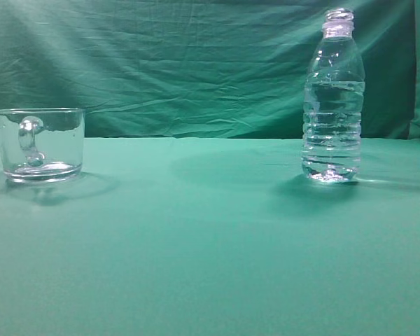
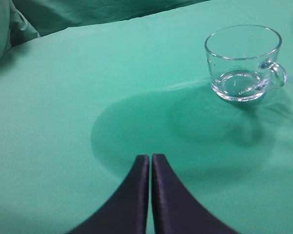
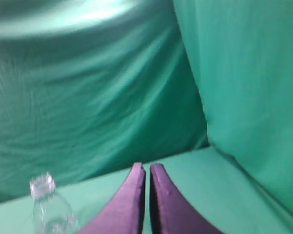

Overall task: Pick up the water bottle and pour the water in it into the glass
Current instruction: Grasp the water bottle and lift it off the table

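Bottle (image 1: 334, 98) upright, uncapped, holding water (image 1: 332, 129), near bench (image 1: 196, 245) right edge; glass (image 1: 40, 144) near left edge; both jaws closed, empty.

A glass (image 1: 39, 144) stands at the table's (image 1: 196, 245) far left; a water bottle (image 1: 333, 98) stands upright well apart at the right, with a cloth backdrop (image 1: 182, 63) behind both.

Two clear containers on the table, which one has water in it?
The water bottle, tall and ribbed, on the right: a water line shows around mid-height. The short handled glass on the left looks empty.
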Controlling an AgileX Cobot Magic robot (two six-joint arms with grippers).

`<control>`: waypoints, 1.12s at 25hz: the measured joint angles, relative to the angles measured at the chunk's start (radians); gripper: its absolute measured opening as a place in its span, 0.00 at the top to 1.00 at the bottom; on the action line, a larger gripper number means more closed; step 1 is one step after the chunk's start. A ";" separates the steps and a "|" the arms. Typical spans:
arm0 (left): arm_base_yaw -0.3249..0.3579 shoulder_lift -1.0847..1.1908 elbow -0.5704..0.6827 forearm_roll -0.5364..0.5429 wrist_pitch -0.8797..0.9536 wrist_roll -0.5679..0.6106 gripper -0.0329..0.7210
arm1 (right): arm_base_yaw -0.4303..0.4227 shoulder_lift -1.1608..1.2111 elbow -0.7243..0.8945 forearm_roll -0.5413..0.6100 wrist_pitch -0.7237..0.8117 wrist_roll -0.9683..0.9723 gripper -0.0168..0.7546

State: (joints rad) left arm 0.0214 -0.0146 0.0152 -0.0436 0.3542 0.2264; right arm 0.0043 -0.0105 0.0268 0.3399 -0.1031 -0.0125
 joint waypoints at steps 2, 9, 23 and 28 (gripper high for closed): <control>0.000 0.000 0.000 0.000 0.000 0.000 0.96 | 0.000 0.000 0.000 0.009 -0.040 0.002 0.98; 0.000 0.000 0.000 0.000 0.000 0.000 0.96 | 0.030 0.038 -0.104 -0.039 0.099 0.004 0.98; 0.000 0.000 0.000 0.000 0.000 0.000 0.96 | 0.088 0.553 -0.255 -0.060 0.089 -0.062 0.98; 0.000 0.000 0.000 0.000 0.000 0.000 0.96 | 0.128 0.713 -0.282 -0.062 0.024 -0.048 0.98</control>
State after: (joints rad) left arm 0.0214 -0.0146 0.0152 -0.0436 0.3542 0.2264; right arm 0.1323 0.7029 -0.2555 0.2775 -0.0790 -0.0608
